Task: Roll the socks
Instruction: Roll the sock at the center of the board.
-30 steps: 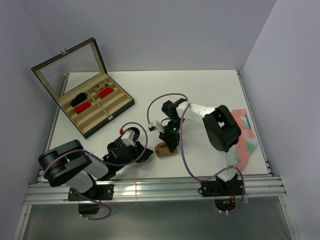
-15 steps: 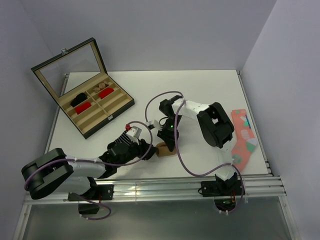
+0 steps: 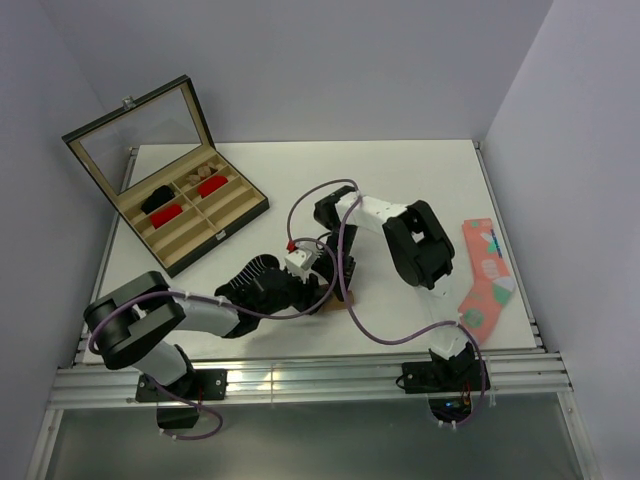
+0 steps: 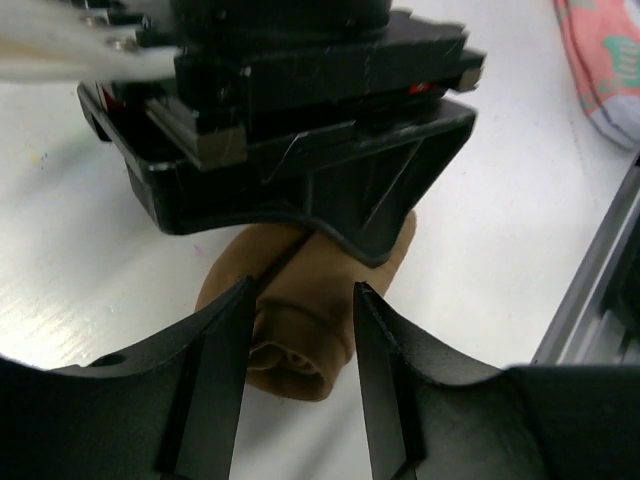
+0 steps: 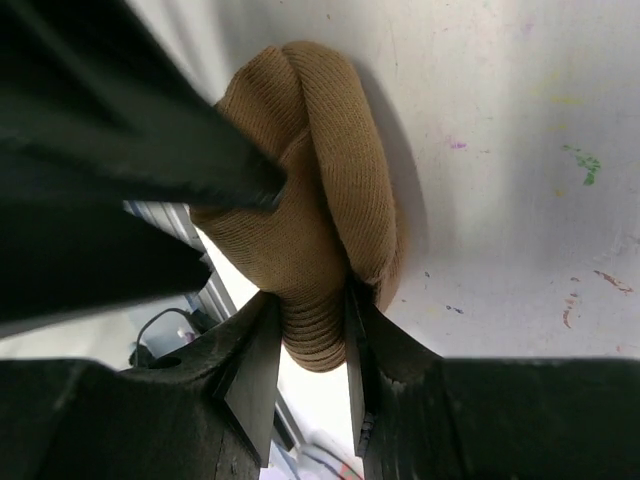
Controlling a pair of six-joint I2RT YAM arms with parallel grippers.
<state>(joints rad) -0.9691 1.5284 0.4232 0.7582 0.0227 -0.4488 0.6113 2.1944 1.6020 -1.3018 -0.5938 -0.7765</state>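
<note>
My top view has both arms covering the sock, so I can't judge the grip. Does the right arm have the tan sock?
Observer: Yes. In the right wrist view the right fingers pinch the ribbed end of the rolled tan sock.
Operator: And the left arm?
Observer: The left fingers flank the roll's opposite end, one on each side. I cannot tell whether they squeeze it.
Operator: Is it actually rolled up?
Observer: The left wrist view shows a spiral of layers at that end.

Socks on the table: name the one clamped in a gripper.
The rolled tan-brown fabric sock, pinched by the right gripper; the coral-pink patterned sock lies flat, untouched.
</note>
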